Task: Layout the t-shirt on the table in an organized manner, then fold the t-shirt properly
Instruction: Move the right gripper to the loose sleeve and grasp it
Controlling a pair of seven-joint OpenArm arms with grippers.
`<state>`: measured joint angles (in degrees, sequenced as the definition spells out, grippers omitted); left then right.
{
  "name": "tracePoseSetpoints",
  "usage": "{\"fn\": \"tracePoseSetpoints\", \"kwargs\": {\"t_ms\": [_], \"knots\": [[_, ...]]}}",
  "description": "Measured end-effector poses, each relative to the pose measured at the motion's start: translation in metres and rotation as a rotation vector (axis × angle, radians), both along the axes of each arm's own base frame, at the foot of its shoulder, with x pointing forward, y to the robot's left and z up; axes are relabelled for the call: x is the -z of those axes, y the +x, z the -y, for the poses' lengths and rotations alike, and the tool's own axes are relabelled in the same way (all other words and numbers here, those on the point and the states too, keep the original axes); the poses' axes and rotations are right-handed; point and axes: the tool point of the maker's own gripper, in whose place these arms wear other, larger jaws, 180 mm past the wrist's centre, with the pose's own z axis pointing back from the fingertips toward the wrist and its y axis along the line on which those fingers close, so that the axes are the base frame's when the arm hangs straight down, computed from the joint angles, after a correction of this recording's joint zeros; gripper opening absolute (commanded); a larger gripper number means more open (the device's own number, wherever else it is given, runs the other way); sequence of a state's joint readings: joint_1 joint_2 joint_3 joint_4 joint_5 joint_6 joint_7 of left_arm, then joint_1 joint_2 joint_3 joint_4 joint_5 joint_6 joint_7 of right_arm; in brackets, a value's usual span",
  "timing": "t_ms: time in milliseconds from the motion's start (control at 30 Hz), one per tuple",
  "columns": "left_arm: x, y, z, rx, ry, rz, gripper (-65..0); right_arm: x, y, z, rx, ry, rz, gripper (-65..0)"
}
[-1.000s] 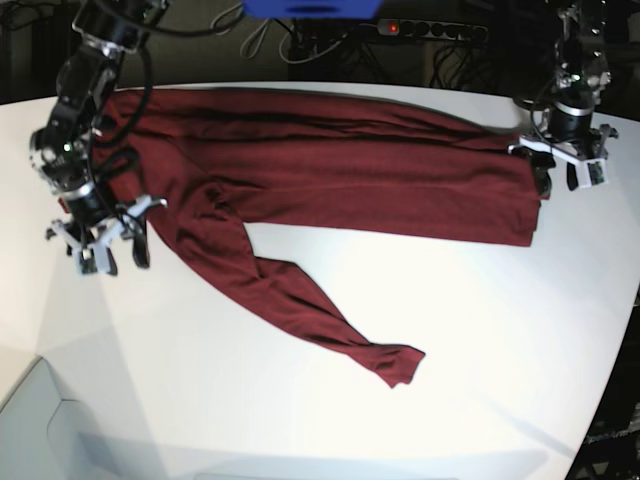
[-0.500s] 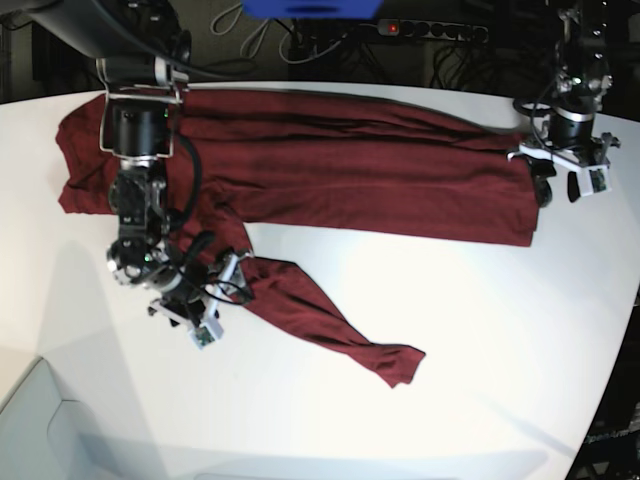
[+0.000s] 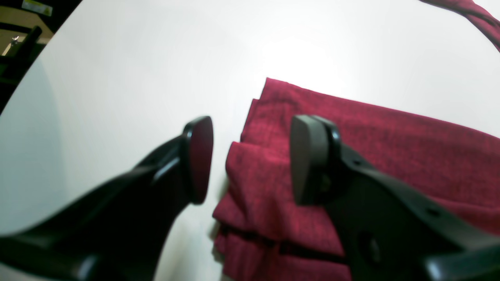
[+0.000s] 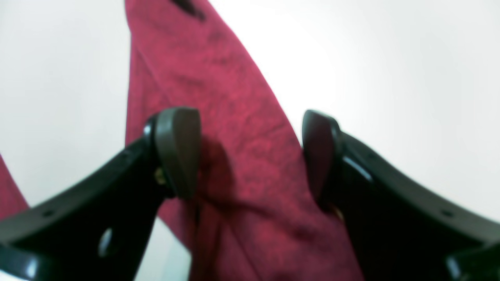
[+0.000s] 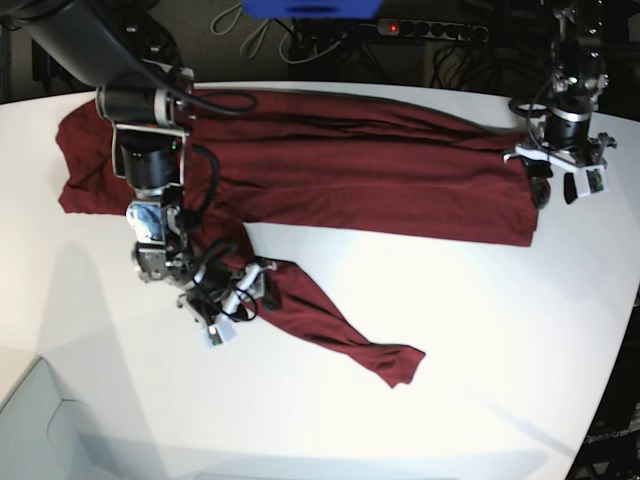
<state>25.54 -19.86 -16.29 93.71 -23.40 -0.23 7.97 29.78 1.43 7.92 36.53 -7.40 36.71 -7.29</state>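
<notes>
The maroon t-shirt (image 5: 350,170) lies spread across the far half of the white table (image 5: 480,330), with one long sleeve (image 5: 330,320) trailing toward the front. My right gripper (image 5: 245,295) is low over the upper part of that sleeve. In the right wrist view the gripper (image 4: 248,154) is open, with the sleeve (image 4: 218,78) running between its fingers. At the shirt's right end my left gripper (image 5: 556,188) sits over the hem corner. The left wrist view shows this gripper (image 3: 252,160) open, straddling the folded edge of the cloth (image 3: 390,144).
A power strip (image 5: 430,30) with a red light, cables and a blue object (image 5: 310,8) sit behind the table's curved far edge. The table's right edge (image 5: 625,330) drops off near my left arm. A grey surface (image 5: 40,430) lies at the front left.
My right arm has swung from the table's left edge in over the sleeve, and its jaws have widened. The left gripper has hardly moved.
</notes>
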Motion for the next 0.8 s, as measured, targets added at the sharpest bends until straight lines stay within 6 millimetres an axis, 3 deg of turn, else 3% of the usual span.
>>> {"fn": "tracePoseSetpoints", "kwargs": {"t_ms": [167,500,800], "knots": [[0.0005,-0.0003,-0.0002,0.000,0.000,-0.002,-33.8,0.0016,0.0014,0.0003,0.028,0.024,0.019,-28.6],[0.0023,-0.0010,-0.0010,-0.003,0.000,-0.006,-33.8,0.0064,-0.0009,0.0024,0.040,0.015,0.006,-64.6],[0.0009,0.0001,-0.0012,-0.001,0.002,-0.004,-33.8,0.0030,-0.0038,0.0035,0.023,-0.031,0.013,-65.0]]}}
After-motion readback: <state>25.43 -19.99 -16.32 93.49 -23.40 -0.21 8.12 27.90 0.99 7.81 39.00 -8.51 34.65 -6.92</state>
